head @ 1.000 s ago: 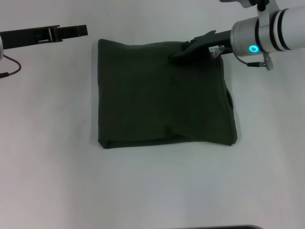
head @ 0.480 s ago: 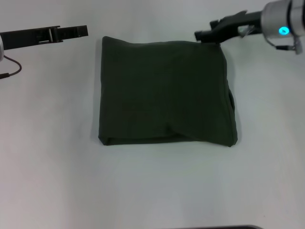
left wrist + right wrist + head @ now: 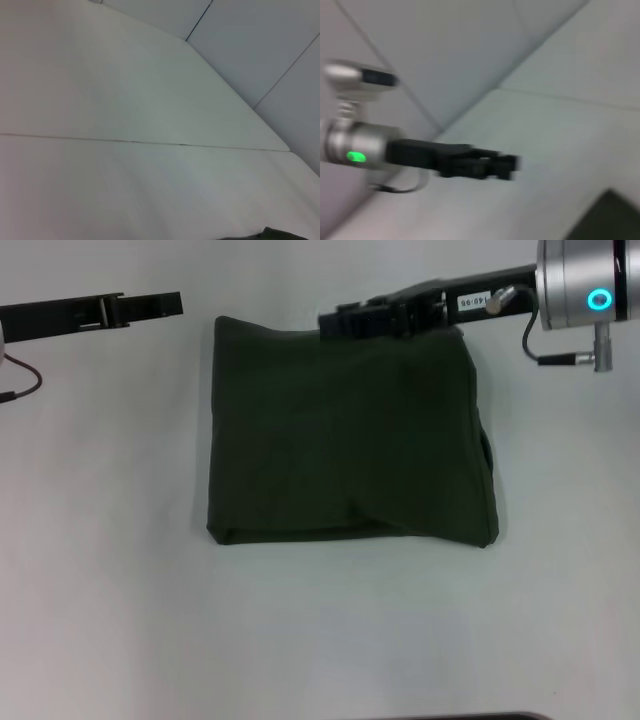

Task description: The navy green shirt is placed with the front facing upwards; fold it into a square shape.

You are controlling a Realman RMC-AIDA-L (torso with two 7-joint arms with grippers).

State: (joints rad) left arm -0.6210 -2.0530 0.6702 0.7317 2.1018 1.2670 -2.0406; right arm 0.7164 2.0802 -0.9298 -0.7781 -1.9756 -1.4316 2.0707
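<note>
Olive shirt (image 3: 350, 430) lay folded near-square mid-table while my right gripper (image 3: 335, 323), off the far corner a moment before, reached along its far edge, fingers partly open and empty; left gripper (image 3: 170, 304) idled, so folding looked finished.

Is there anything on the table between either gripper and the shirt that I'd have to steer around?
Nothing visible. The navy green shirt lies folded on the bare white table. The right gripper is over its far edge, and the left gripper hangs beyond its far left corner, with only tabletop between.
</note>
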